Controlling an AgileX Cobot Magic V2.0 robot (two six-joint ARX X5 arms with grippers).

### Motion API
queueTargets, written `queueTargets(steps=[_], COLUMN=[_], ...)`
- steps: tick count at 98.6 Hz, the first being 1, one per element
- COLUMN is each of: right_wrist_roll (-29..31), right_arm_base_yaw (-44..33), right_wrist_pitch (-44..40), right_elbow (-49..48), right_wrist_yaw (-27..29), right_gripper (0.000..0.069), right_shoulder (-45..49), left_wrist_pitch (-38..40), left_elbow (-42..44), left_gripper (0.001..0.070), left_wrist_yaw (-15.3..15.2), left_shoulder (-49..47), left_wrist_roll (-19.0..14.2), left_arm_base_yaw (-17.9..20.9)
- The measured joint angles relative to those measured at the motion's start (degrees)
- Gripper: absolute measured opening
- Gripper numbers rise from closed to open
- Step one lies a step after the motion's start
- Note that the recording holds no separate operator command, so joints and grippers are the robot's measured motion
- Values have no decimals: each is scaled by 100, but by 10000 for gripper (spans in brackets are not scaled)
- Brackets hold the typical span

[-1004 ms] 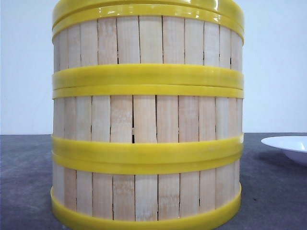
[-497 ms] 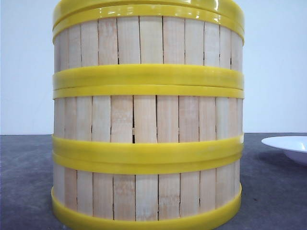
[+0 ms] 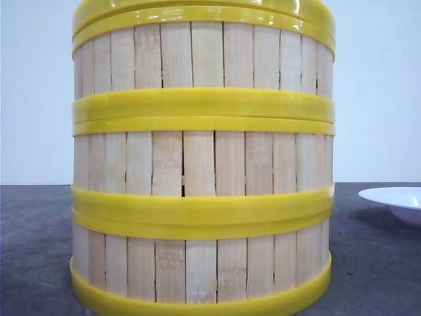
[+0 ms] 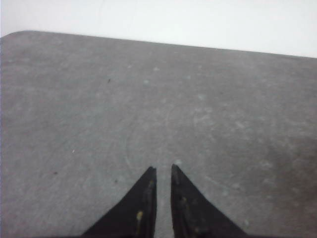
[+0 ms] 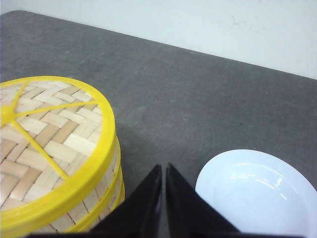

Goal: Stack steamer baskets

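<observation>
The steamer baskets (image 3: 202,164) stand stacked with the lid (image 5: 44,134) on top (task looks finished), so both the left hand (image 4: 162,171) and the right hand (image 5: 164,168) are closed and empty.

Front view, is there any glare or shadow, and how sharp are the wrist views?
Front view: glare streaks on the stack's top yellow rim. Right wrist view: sharp, soft highlights in the white plate, shadow beside the lid. Left wrist view: slightly soft, evenly lit table.

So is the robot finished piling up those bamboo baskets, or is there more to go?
It looks finished. The three steamer baskets stand in one straight stack on the table, and the right wrist view shows the woven lid on top. Nothing is in hand: the left gripper and right gripper are both shut and empty, clear of the stack. The white plate sits apart, empty.
</observation>
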Motion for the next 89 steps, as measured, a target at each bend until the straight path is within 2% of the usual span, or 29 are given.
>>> queueTargets(steps=[40,89], right_wrist_roll=[0,0], right_arm_base_yaw=[0,0], right_wrist_pitch=[2,7], right_elbow=[0,0], right_wrist_yaw=[0,0], right_gripper=[10,10], right_shoulder=[0,0], left_wrist_pitch=[96,120], left_elbow=[-339,-348], left_gripper=[26,26], left_wrist_yaw=[-2,-2], left_shoulder=[-286,-286], left_wrist_roll=[275,278], left_arm_base_yaw=[221,232])
